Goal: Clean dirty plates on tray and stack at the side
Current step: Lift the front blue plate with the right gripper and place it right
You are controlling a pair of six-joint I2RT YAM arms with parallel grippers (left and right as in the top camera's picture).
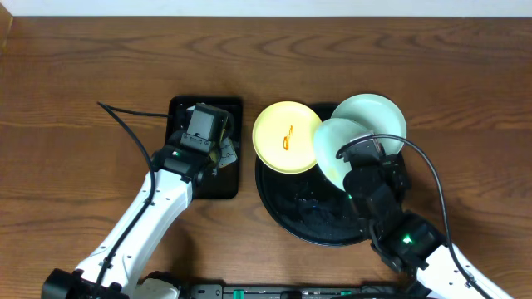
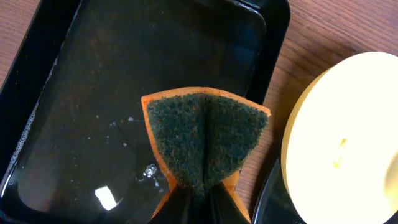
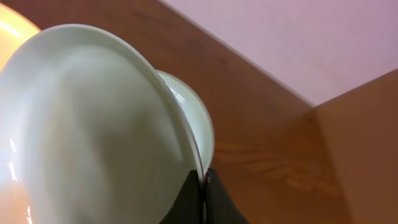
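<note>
The pale yellow plate [image 1: 286,136] with an orange-brown squiggle rests on the far left rim of the round black tray [image 1: 303,218]; it also shows in the left wrist view [image 2: 348,137]. My right gripper [image 3: 204,179] is shut on the rim of a mint-blue plate [image 1: 334,148], held tilted over the tray [image 3: 81,124]. The second mint-blue plate [image 1: 374,116] lies behind it at the tray's far right [image 3: 193,112]. My left gripper [image 2: 198,199] is shut on an orange sponge with a dark green scouring face [image 2: 205,140], over the rectangular black tray [image 2: 93,93].
The rectangular black tray [image 1: 237,178] stands left of the round tray and holds a film of water. Brown wooden table [image 1: 83,75] lies all around. A black cable [image 1: 125,124] runs along the left arm.
</note>
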